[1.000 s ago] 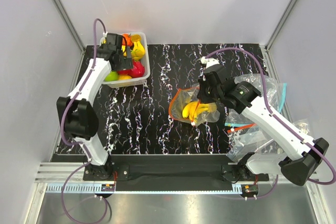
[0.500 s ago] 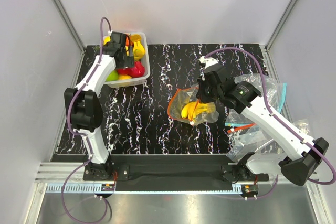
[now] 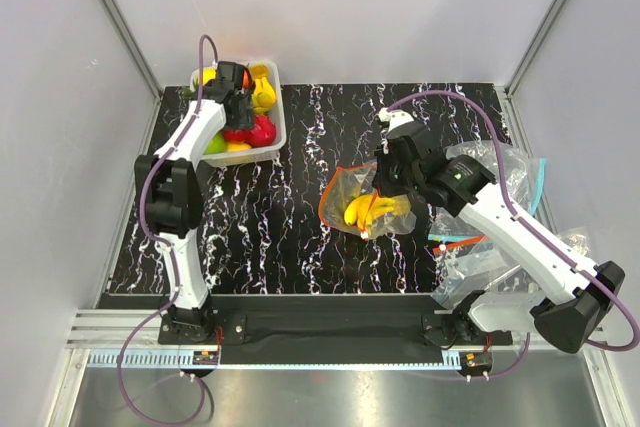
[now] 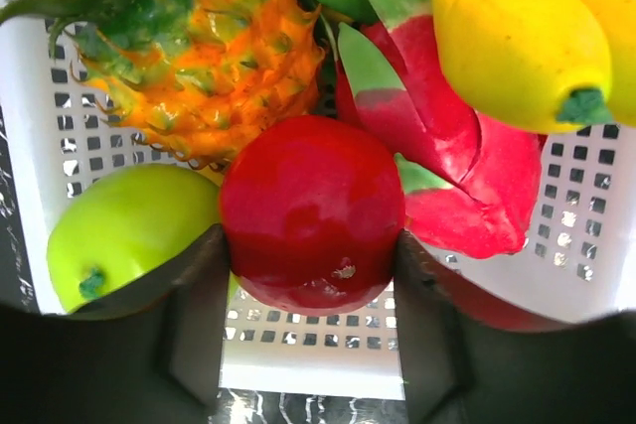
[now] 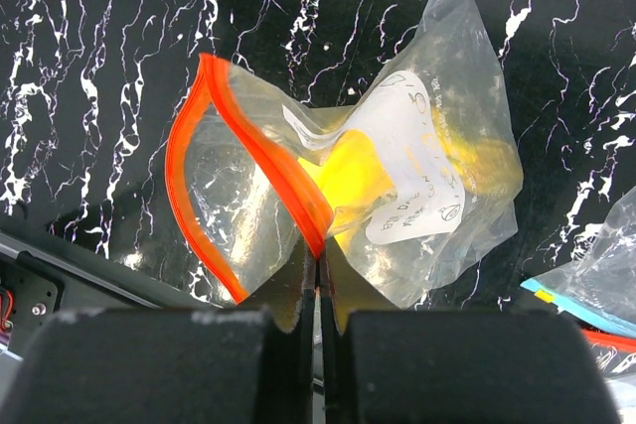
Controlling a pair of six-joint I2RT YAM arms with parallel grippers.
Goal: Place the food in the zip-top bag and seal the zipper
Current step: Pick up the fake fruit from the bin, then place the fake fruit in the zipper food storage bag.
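Note:
My left gripper [image 4: 313, 275] is down in the white basket [image 4: 318, 359], its two fingers touching both sides of the red apple [image 4: 310, 211]. The green apple [image 4: 129, 230] lies just to its left and a yellow fruit [image 4: 517, 27] at the upper right. In the top view this gripper [image 3: 235, 87] is over the basket [image 3: 278, 122]. My right gripper [image 5: 318, 255] is shut on the orange-red zipper [image 5: 268, 136] of the zip-top bag [image 3: 345, 192], whose mouth gapes open to the left. The yellow banana bunch [image 3: 372, 210] lies inside the bag.
The basket also holds a spiky orange fruit [image 4: 219, 57] and a pink dragon fruit [image 4: 447, 166]. A heap of other clear bags [image 3: 500, 167], one with a teal-blue strip [image 3: 535, 182], lies on the right of the black marbled mat [image 3: 270, 207].
My left arm has come down and its gripper has moved further into the basket. My right gripper and the bag have hardly moved.

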